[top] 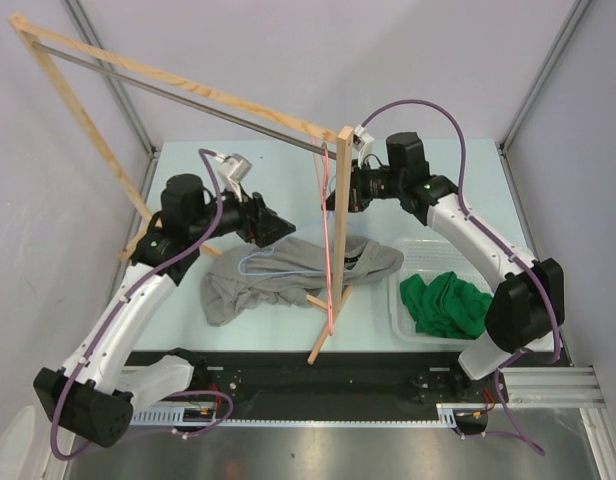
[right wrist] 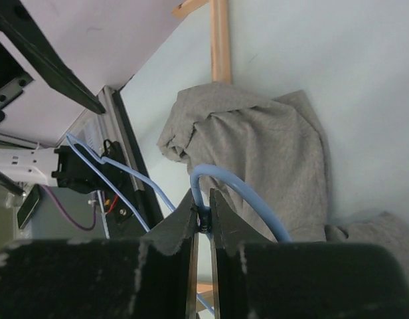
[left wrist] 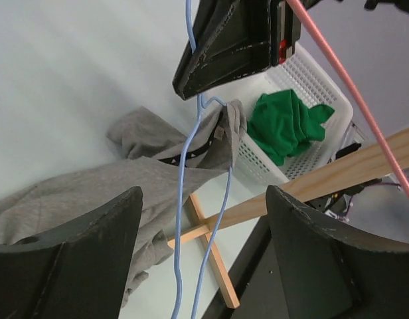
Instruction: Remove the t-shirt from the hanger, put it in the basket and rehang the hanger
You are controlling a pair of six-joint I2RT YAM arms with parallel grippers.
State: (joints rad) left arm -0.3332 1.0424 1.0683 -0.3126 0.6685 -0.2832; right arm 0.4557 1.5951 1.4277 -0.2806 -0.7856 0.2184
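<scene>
- The left arm [top: 118,320] rises from its base at the near left edge of the table [top: 178,330] and reaches far and right.
- The left gripper [left wrist: 203,199] is spread wide, holding nothing. The blue hanger's wire runs down through the gap between its fingers [left wrist: 91,252] without touching them.
- The grey t-shirt [top: 278,275] lies crumpled on the table between the two arms, at the foot of the wooden rack [top: 188,78]. In the left wrist view a fold of its collar hangs over a bend of the hanger.
- The blue hanger [right wrist: 247,189] is lifted above the shirt, hook uppermost.
- A pink hanger [top: 328,250] hangs beside the rack's near post.
- The right gripper [right wrist: 203,212] is pressed together, pinching the blue hanger's hook just behind that post.
- A white basket [top: 396,300] sits right of the shirt, with a green cloth [top: 446,303] inside.
</scene>
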